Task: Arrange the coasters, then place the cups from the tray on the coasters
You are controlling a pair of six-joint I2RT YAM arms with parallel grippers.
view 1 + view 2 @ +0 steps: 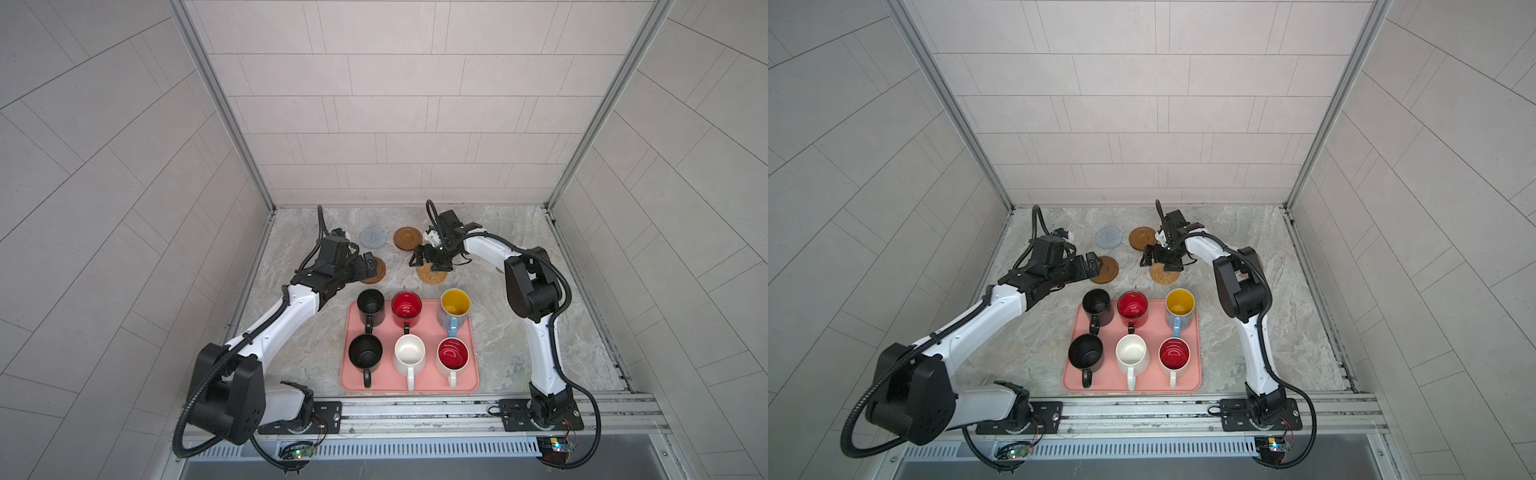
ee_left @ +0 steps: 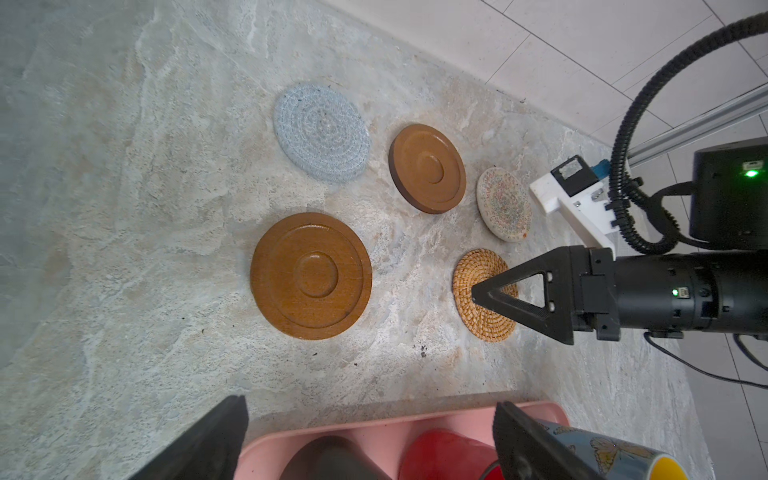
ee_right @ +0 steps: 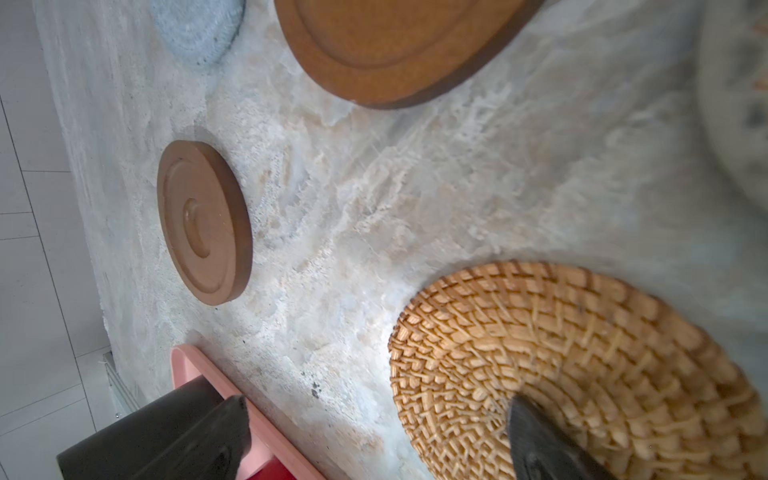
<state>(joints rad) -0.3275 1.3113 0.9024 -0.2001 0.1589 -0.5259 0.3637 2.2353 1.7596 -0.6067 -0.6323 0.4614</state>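
**Desk:** What sits nearest in both top views?

**Robot:** The pink tray point(image 1: 386, 386), at 6 o'clock on the marbled table point(image 1: 519, 332), carrying all six cups in two rows of three. The near row, from 9 to 3 o'clock, is a black cup point(image 1: 365, 353), a white cup point(image 1: 409, 353) and a white cup with red inside point(image 1: 453, 353). Behind them are a second black cup point(image 1: 370, 305), a red cup point(image 1: 406, 307) and a blue cup with yellow inside point(image 1: 455, 305). Every handle points to 6 o'clock.

**Desk:** And your grippers?

**Robot:** Both are spread wide, with nothing between the fingers. My left gripper point(image 1: 369, 266) hangs at 11 o'clock of the tray, covering the 9 o'clock edge of a brown grooved coaster point(image 1: 379, 271). My right gripper point(image 1: 436, 266) points down at 12 o'clock of the tray, one finger over a rattan coaster point(image 1: 432, 276). I cannot tell whether it touches.

**Desk:** Farther back?

**Robot:** A grey-blue woven coaster point(image 1: 373, 237) and a second brown coaster point(image 1: 407, 238) lie side by side, apart. At 3 o'clock of that one, the left wrist view shows a whitish woven coaster point(image 2: 503, 203). All five lie flat on the table.
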